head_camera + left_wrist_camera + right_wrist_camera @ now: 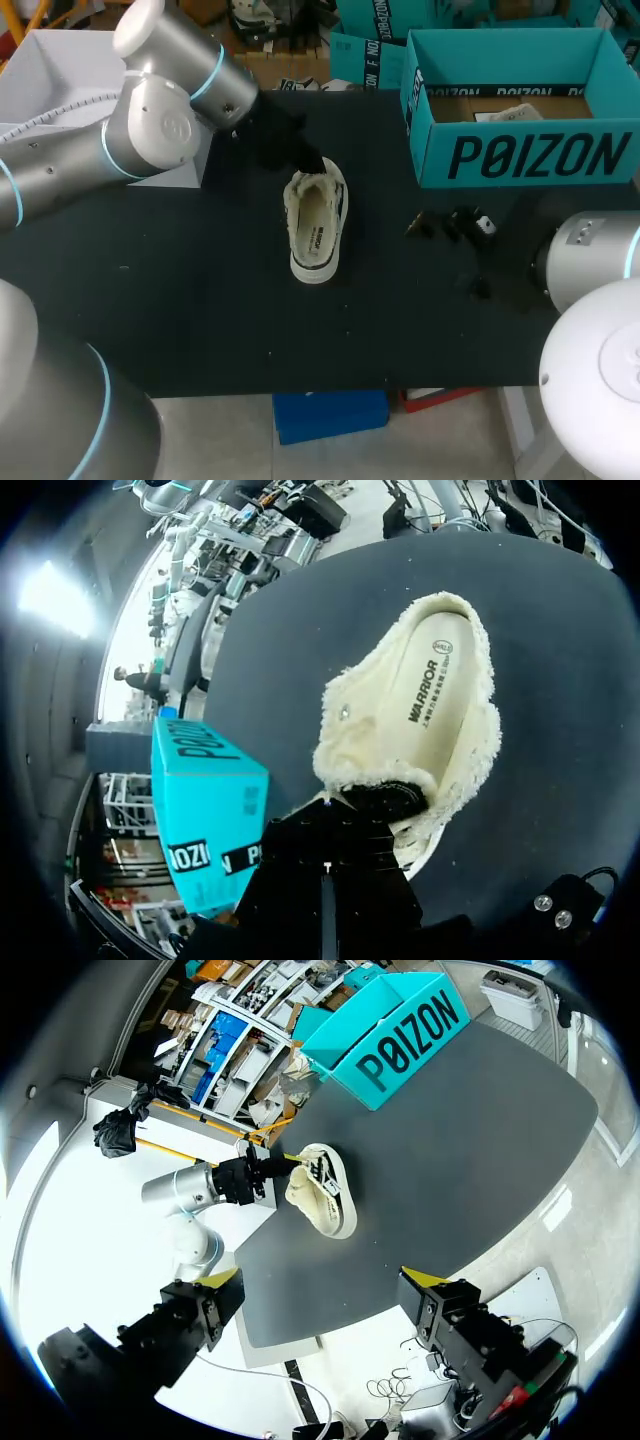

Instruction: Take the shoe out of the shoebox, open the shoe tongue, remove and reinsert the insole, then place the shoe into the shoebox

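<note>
Fleece-lined shoe (318,262) lay on bench (200,300) outside shoebox (520,155), insole (314,222) seated | left fingers (310,165) at collar, grip untellable | right fingers (222,1280) released, empty | advice: pin toe, pinch insole edge, peel slowly.

The shoe (317,225) lies alone near the middle of the surface (200,320). Bare black top runs along the middle of the near edge, so the way in from the front is free. The open shoebox (520,155) fills the far right corner, and its tall walls block any low pass there. The left arm (150,130) slants in from the far left with its end effector (300,158) at the shoe's far end, shutting that side. Between the shoe and the right edge hangs the right end effector (448,226), fingers spread wide
</note>
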`<state>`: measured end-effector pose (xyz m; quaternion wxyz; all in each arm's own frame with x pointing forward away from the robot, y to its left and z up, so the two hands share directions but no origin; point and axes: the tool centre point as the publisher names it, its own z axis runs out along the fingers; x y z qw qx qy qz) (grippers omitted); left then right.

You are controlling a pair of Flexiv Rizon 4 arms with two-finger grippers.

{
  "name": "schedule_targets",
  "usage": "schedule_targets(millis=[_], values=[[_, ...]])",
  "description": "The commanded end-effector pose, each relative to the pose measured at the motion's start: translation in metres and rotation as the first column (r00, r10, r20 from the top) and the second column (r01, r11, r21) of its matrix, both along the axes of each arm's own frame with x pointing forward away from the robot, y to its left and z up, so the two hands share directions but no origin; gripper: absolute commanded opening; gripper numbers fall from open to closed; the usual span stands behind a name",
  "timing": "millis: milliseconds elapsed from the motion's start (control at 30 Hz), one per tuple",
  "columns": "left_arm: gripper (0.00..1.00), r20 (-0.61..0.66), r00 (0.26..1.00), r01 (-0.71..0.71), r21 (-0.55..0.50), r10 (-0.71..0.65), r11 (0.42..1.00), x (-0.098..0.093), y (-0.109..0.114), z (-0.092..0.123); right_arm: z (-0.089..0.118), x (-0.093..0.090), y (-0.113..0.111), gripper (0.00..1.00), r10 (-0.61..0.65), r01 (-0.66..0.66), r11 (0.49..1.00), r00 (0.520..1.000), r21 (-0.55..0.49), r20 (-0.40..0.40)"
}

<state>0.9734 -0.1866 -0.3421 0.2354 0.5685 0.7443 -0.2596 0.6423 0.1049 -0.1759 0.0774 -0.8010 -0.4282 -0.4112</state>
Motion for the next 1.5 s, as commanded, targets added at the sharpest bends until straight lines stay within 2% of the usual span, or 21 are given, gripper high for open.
schedule_targets(millis=[33,400,633,900,1033,1300,1367,1500], values=[[0.00,-0.001,1.000,-0.002,-0.005,0.002,1.000,-0.004,0.008,-0.002,0.006,-0.023,-0.012,1.00,-0.101,0.101,0.994,0.995,0.047,-0.002],[0.00,-0.028,0.999,-0.034,-0.029,0.033,0.999,-0.031,0.028,0.001,0.006,-0.023,-0.012,1.00,-0.101,0.101,0.994,0.995,0.047,-0.002],[0.00,-0.049,0.998,-0.027,-0.020,0.026,0.999,-0.042,0.023,-0.007,0.006,-0.023,-0.012,1.00,-0.101,0.101,0.994,0.995,0.047,-0.002],[0.00,-0.061,0.998,-0.010,-0.008,0.009,1.000,-0.044,0.016,-0.010,0.006,-0.023,-0.012,1.00,-0.101,0.101,0.994,0.995,0.047,-0.002],[0.00,-0.049,0.999,-0.002,0.000,0.002,1.000,-0.041,0.026,0.008,0.006,-0.023,-0.012,1.00,-0.101,0.101,0.994,0.995,0.047,-0.002],[0.00,-0.002,1.000,0.004,-0.018,-0.004,1.000,-0.032,0.048,0.055,0.006,-0.023,-0.012,1.00,-0.101,0.101,0.994,0.995,0.047,-0.002],[0.00,0.003,1.000,0.000,-0.021,0.000,1.000,-0.026,0.049,0.058,0.006,-0.023,-0.012,1.00,-0.101,0.101,0.994,0.995,0.047,-0.002],[0.00,-0.012,1.000,-0.012,-0.034,0.012,0.999,-0.013,0.043,0.047,0.006,-0.023,-0.012,1.00,-0.101,0.101,0.994,0.995,0.047,-0.002]])
